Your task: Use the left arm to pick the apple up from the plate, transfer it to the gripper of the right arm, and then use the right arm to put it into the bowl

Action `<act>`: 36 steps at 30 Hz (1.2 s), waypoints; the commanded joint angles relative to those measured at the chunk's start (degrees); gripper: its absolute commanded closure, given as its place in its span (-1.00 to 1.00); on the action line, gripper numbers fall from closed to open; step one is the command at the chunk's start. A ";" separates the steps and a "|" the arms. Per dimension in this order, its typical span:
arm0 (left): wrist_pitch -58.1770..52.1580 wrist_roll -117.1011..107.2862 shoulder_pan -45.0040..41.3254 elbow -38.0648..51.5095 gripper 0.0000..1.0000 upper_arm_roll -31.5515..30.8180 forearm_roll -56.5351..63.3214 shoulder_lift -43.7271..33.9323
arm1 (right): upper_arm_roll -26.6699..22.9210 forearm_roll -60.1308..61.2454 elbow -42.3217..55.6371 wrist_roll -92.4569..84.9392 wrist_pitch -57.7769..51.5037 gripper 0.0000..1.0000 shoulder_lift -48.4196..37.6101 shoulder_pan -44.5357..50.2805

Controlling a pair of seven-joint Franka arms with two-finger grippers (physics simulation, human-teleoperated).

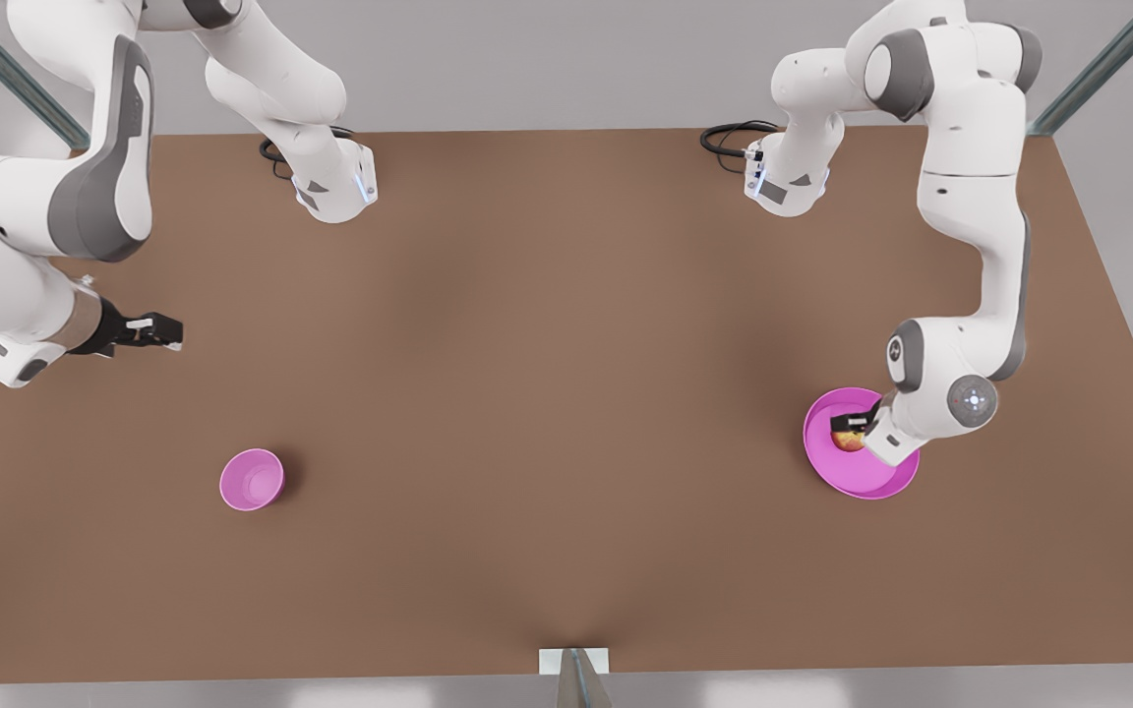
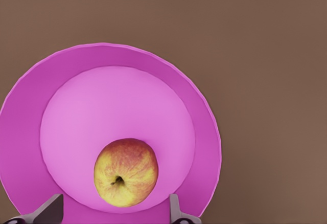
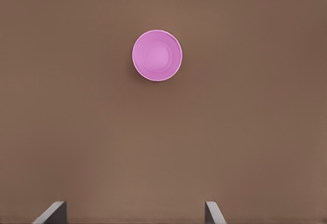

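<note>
Front view puts the left end effector (image 1: 852, 425) low over the pink plate (image 1: 871, 482) at the front view's right, where the arm's wrist hides much of the plate's far side and most of the apple (image 1: 848, 440); only a sliver of red and yellow fruit peeks out beside the dark fingers. From the left wrist view the apple (image 2: 125, 172) is plain: round, mottled yellow and red with a dark stem pit, lying on the plate's (image 2: 30, 111) smooth flat centre, near its raised rim. Two grey fingertips (image 2: 48, 209) are cut off by the frame edge, spread wide to either side of the apple and not touching it. Toward the front view's left, the right end effector (image 1: 169, 332) waits above the bare brown matte worktop (image 1: 547, 413), well apart from the small pink bowl (image 1: 252, 480). Its fingertips (image 3: 51, 213) are likewise spread and cropped, with the round glossy bowl (image 3: 157, 55) lying beyond them.
</note>
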 commanded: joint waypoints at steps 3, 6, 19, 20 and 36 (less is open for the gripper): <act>6.07 2.94 -0.09 -0.23 -1.00 0.00 -0.60 0.83 | -0.10 -0.04 0.00 -4.75 -0.42 -1.00 0.27 -0.16; 7.30 2.94 0.00 -0.32 -1.00 0.00 -0.60 2.33 | -0.10 -0.04 -0.18 -4.75 -0.85 -1.00 0.27 -0.07; 7.13 2.85 0.62 -0.84 -1.00 0.00 -0.60 4.88 | -0.10 -0.04 -0.44 -4.84 -1.38 -1.00 0.45 0.20; 7.13 2.85 0.62 -0.84 -1.00 0.00 -0.60 4.96 | -0.10 -0.04 -0.44 -4.84 -1.47 -1.00 0.36 0.37; 8.45 2.85 0.79 -0.58 -0.89 0.00 -0.69 6.46 | 0.25 -0.13 -0.44 -5.19 -2.52 -1.00 1.06 0.46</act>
